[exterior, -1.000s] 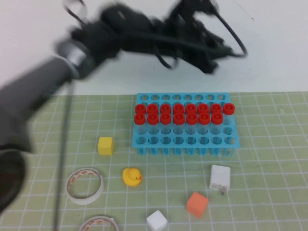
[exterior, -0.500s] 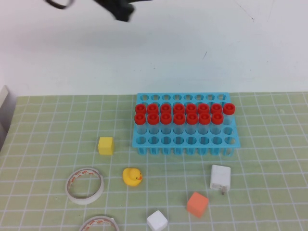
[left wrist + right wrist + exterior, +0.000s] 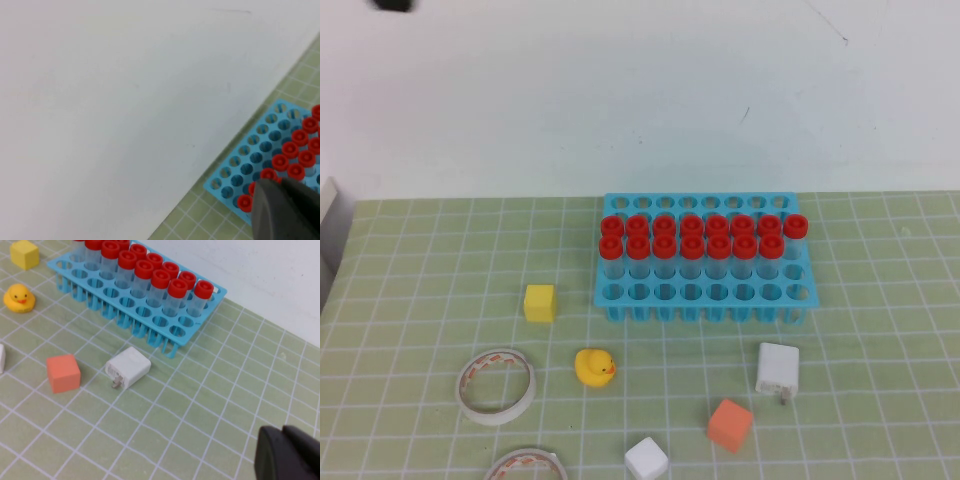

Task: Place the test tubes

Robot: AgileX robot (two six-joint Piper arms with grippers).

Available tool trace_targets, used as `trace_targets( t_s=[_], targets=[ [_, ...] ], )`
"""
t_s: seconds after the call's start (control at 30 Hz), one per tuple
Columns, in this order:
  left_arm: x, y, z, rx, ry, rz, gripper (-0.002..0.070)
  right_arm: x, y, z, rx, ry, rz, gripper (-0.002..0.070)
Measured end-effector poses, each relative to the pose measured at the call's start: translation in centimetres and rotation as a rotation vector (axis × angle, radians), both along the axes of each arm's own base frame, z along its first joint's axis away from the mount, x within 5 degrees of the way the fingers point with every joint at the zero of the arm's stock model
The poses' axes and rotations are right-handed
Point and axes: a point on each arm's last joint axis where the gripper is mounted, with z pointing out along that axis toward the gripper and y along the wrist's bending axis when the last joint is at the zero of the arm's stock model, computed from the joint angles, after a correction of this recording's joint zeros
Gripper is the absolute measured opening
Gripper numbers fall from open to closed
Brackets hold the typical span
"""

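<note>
The blue rack (image 3: 700, 294) stands at the middle of the green mat, with two rows of red-capped test tubes (image 3: 691, 247) upright in it. Its front rows are bare holes. In the high view neither gripper shows; only a dark scrap of the left arm (image 3: 392, 4) sits at the top left corner. From its wrist view, my left gripper (image 3: 281, 182) hangs high over the rack (image 3: 250, 155) near the white wall, shut and holding nothing. My right gripper (image 3: 283, 431) is shut and empty above bare mat, well apart from the rack (image 3: 165, 325).
In front of the rack lie a yellow cube (image 3: 540, 302), a rubber duck (image 3: 593, 367), two tape rolls (image 3: 496, 385), a white cube (image 3: 646, 459), an orange cube (image 3: 730, 424) and a white charger (image 3: 777, 370). A white wall rises behind the mat.
The left arm has swung up and to the left, almost out of the high view. The rack, tubes and loose objects have not moved.
</note>
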Motion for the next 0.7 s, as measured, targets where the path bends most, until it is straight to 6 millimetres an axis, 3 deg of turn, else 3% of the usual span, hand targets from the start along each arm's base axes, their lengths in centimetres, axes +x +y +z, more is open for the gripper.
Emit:
trace_targets(
  t_s=[0.27,0.4,0.57,0.7],
  targets=[
    [-8.2,3.1,-0.9,-0.120,-0.091,0.174,0.0000,0.0,0.0,0.0,0.000,0.000,0.000,0.0001],
    [-11.6,4.9,-3.7,-0.152,-0.123,0.296,0.0000,0.0,0.0,0.0,-0.001,-0.002,0.000,0.0001],
    [-15.2,6.6,-8.6,-0.163,-0.095,0.408,0.0000,0.0,0.0,0.0,-0.001,-0.001,-0.001,0.0001],
    [-16.7,7.3,-12.9,-0.153,-0.043,0.454,0.0000,0.0,0.0,0.0,-0.001,-0.002,-0.002,0.0001]
  ],
)
